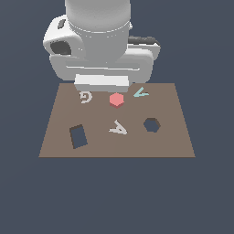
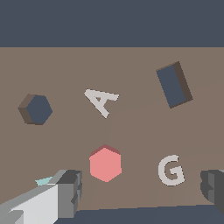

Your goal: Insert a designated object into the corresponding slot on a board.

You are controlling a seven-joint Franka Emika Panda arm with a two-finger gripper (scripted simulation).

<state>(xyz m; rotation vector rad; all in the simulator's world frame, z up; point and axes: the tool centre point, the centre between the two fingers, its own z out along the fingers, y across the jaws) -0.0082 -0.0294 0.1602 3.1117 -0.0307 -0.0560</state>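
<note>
End effector point(image 2: 142, 192) is released: the two dark grey fingers point(image 2: 70, 192) stand wide apart in the wrist view, nothing between the pads. It hangs above the board's far edge as the exterior view shows it, under the bulky white arm point(image 1: 98, 41).

Red block point(image 2: 105, 163) lies flat on the board point(image 2: 131, 131), in the gap between the fingers but nearer one of them, not touching either. In the exterior view it sits just in front of the white end effector housing, near the board's far edge, roughly mid-width.

Hexagonal slot point(image 1: 151, 124) is well apart from the block, toward the exterior view's right and nearer the camera. Empty, dark inside, brown side walls visible in the wrist view.

Shapes and surfaces:
- Red block: coral, matte, six-sided, low prism.
- Board: flat brown rectangle, matte, no texture.
- Rectangular cutout point(image 1: 78, 136): dark, tilted, larger than the hex slot, on the exterior view's left.
- A-shaped piece point(image 1: 118, 128): whitish, flat, between the two cutouts.
- G-shaped piece point(image 1: 85, 97): whitish, beside the block on the exterior view's left.
- V-shaped piece point(image 1: 140, 93): pale teal, beside the block on the exterior view's right; mostly hidden behind a finger in the wrist view.

Surroundings are plain dark blue-grey.
</note>
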